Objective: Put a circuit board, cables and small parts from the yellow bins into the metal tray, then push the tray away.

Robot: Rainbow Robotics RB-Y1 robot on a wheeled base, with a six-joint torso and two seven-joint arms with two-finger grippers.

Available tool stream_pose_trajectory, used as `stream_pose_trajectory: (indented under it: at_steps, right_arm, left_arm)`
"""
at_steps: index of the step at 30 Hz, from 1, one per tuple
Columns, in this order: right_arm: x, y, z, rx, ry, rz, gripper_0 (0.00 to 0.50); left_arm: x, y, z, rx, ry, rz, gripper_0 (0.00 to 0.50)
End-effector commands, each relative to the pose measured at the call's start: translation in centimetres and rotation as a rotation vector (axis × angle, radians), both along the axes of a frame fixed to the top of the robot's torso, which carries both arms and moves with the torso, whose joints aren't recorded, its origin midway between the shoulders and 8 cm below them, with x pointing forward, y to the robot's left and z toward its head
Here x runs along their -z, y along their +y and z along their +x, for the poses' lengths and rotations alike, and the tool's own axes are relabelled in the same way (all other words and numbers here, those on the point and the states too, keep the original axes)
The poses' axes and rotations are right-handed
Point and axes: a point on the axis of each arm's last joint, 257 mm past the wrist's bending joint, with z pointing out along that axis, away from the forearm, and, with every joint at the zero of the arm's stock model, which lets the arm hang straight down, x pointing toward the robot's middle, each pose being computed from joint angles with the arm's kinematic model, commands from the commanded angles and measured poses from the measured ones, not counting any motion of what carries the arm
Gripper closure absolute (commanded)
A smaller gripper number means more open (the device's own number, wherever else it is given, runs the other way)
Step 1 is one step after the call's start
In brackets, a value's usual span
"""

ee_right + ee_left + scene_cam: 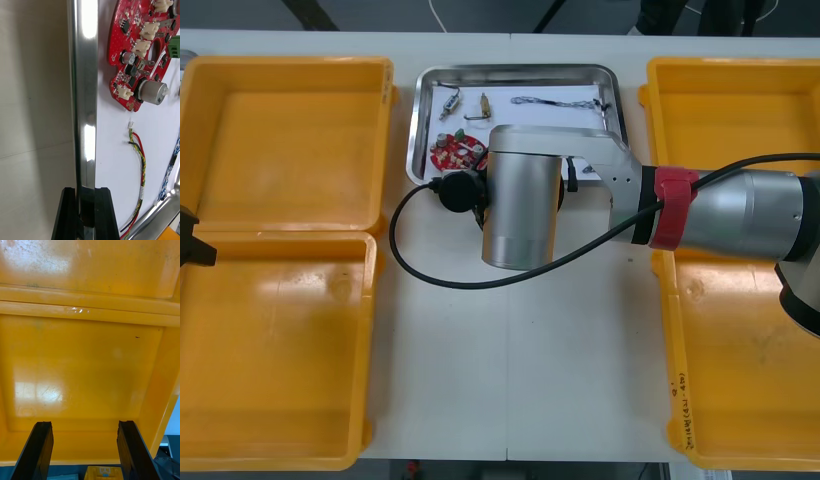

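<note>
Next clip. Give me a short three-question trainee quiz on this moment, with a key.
1. True or false: the round red circuit board lies inside the shiny metal tray.
2. Fill in: the left gripper hangs over a yellow plastic bin with its fingers ____.
3. Pick one: the right gripper has its black fingers closed on A) the circuit board, B) the tray's rim, C) the bin's wall.

Key: 1 true; 2 open; 3 B.
</note>
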Motion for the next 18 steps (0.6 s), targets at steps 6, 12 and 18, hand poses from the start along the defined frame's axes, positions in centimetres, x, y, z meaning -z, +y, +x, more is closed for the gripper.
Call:
stream_pose_trajectory:
  at_steps: [6,12,18]
  right_arm:
    - [-3.8,1.0,3.3,-0.093,-0.093,-0.039,0.5]
    - [-4.1,0.7,4.6,-0.094,-0.106,-0.029,0.5]
    - [-4.2,0.3,5.7,-0.087,-0.115,-0.016,0.5]
  left_arm:
    - [-1.2,1.3,-0.5,0.051,-0.018,0.073,0.0]
    - [-1.2,1.3,-0.5,0.051,-0.018,0.073,0.0]
    - [-1.2,1.3,-0.5,0.051,-0.018,0.073,0.0]
